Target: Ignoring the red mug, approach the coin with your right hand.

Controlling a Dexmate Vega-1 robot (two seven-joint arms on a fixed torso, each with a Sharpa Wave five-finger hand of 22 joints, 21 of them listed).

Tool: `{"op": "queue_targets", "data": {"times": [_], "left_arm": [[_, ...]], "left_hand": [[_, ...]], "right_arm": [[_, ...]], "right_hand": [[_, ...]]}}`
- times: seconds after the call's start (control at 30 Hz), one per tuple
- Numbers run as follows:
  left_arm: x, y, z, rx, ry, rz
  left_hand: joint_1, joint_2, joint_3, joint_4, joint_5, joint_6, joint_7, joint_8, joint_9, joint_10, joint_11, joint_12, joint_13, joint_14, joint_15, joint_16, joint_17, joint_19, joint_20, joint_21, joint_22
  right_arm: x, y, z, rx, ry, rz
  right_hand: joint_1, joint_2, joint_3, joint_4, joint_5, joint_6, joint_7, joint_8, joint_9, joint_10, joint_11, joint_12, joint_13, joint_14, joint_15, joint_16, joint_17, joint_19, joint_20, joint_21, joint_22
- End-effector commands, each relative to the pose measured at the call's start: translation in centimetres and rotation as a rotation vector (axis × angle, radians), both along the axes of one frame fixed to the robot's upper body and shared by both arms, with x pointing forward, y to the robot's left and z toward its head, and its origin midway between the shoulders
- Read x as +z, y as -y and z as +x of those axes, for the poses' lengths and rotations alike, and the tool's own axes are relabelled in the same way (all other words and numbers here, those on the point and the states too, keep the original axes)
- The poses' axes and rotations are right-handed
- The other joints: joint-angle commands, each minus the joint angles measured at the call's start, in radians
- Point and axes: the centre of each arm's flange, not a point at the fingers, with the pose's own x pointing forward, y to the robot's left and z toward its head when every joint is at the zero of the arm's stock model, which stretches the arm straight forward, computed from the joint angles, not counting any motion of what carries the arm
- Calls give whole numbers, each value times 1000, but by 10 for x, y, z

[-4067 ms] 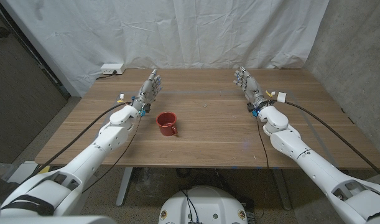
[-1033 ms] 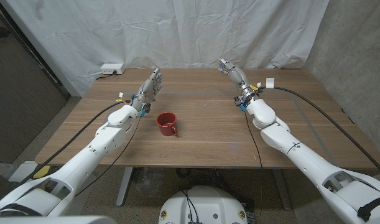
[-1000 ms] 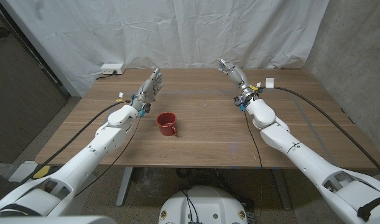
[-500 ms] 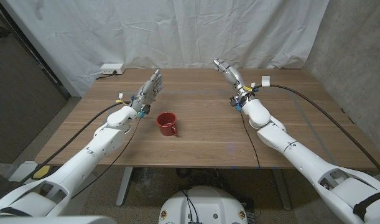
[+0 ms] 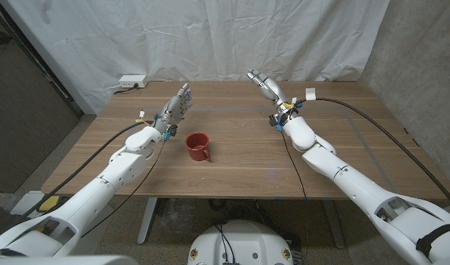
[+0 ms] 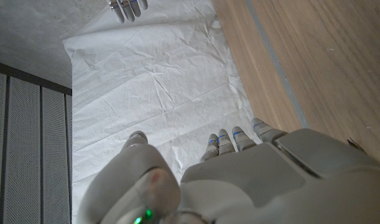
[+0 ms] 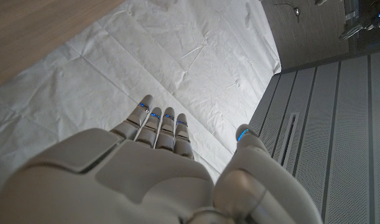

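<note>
Your wooden surface (image 5: 247,158) carries the red mug (image 5: 198,146) left of centre, where it stood before. Your right hand (image 5: 263,85) has swung from right of the mug toward the far edge, fingers spread and holding nothing. Your left hand (image 5: 177,107) stays just beyond the mug, open. You cannot make out the coin.

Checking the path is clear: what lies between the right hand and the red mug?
Only bare wooden table lies between the right hand and the red mug, as the head view shows.
</note>
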Motion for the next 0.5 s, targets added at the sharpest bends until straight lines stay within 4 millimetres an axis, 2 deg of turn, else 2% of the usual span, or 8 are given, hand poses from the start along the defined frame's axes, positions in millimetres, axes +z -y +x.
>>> {"op": "queue_targets", "data": {"times": [0.03,0.5], "left_arm": [[0,-1,-2,-2,5,-2],[0,1,-1,-3,5,-2]], "left_hand": [[11,1,0,-6,-1,4,-2,6,6,2,2,1,2,5,4,2,4,0,-59,-3,2],[13,3,-3,-6,-3,6,0,5,6,3,2,0,2,6,5,1,4,0,-57,-4,2]], "right_arm": [[2,-8,1,-55,19,-55],[-1,-19,8,-112,31,-130]], "right_hand": [[12,-2,0,-6,1,9,1,7,2,5,-3,-1,6,6,2,-2,2,6,-34,-2,5],[12,0,0,-7,1,9,0,6,2,5,-3,-2,6,7,4,-3,2,7,-32,-7,6]]}}
